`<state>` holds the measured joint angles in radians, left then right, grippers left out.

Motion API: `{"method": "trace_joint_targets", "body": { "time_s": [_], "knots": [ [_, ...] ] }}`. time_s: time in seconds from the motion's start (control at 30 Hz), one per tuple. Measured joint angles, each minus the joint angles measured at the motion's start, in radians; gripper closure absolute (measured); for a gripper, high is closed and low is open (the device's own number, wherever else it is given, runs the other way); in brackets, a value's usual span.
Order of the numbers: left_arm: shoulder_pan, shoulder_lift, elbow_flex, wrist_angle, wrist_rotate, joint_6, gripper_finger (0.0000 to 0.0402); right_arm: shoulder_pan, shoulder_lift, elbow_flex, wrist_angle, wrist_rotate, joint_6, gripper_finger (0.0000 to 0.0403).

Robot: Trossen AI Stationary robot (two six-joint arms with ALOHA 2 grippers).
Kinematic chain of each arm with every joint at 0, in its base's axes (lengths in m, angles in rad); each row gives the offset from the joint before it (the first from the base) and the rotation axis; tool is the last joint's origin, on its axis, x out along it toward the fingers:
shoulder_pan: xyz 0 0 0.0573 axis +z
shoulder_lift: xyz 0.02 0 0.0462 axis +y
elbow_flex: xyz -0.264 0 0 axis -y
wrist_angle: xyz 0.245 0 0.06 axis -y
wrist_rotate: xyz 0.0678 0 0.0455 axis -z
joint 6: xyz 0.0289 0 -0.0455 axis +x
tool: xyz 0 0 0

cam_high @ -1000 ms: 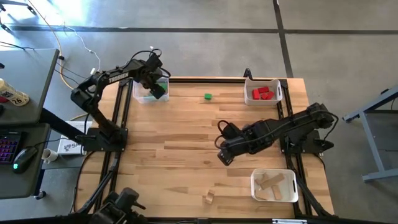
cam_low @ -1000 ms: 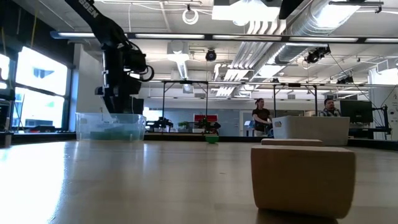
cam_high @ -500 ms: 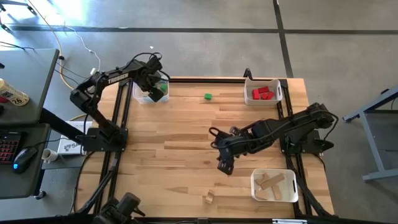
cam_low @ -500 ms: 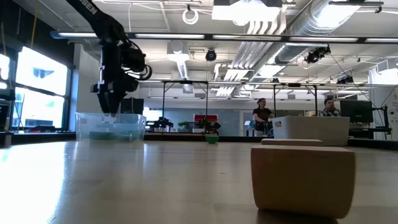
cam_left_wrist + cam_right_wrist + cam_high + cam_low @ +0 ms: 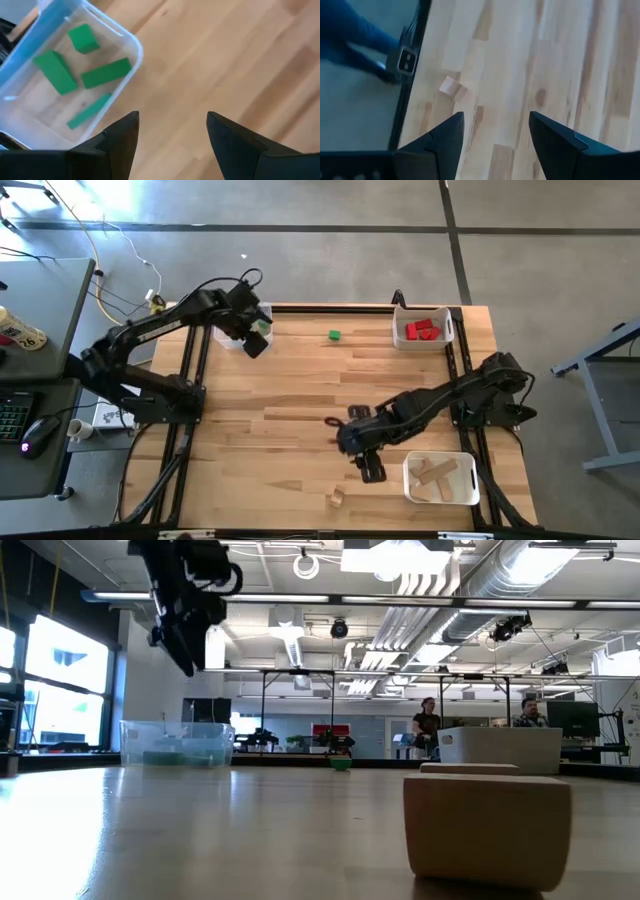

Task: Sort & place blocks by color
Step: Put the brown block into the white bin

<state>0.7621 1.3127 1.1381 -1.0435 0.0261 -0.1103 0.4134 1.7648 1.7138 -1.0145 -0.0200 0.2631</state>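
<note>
Left gripper (image 5: 170, 131) jaws wide, empty, beside green bin (image 5: 131, 44); right gripper (image 5: 495, 131) jaws open, empty, aimed at plain wood block (image 5: 451, 87) for pickup.

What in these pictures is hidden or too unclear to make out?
- Green bin, high view: the left gripper partly covers it, so its contents show only partly there.
- Red blocks, high view: too small to count.
- Red bin's contents, low view: its opaque wall hides them.
- Light wood pieces, right wrist view: too blurred to tell one from two.
</note>
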Motion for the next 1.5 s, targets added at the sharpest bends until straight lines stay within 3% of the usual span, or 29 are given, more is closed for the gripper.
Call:
{"method": "trace_joint_targets", "body": {
  "time_s": [0.43, 1.03, 1.5],
  "knots": [
    [-0.216, -0.204, 0.0, -0.099, -0.004, -0.262, 0.0182, 0.055, 0.053, 0.0, 0.085, 0.008, -0.411, 0.0192],
    [-0.449, -0.269, 0.0, -0.122, -0.014, -0.437, 0.0183, 0.114, 0.214, 0.0, 0.213, -0.015, -0.709, 0.0192],
    [-0.542, -0.268, 0.0, -0.121, -0.066, -0.507, 0.0183, 0.124, 0.314, 0.0, 0.239, -0.063, -0.78, 0.0192]
  ]
}}
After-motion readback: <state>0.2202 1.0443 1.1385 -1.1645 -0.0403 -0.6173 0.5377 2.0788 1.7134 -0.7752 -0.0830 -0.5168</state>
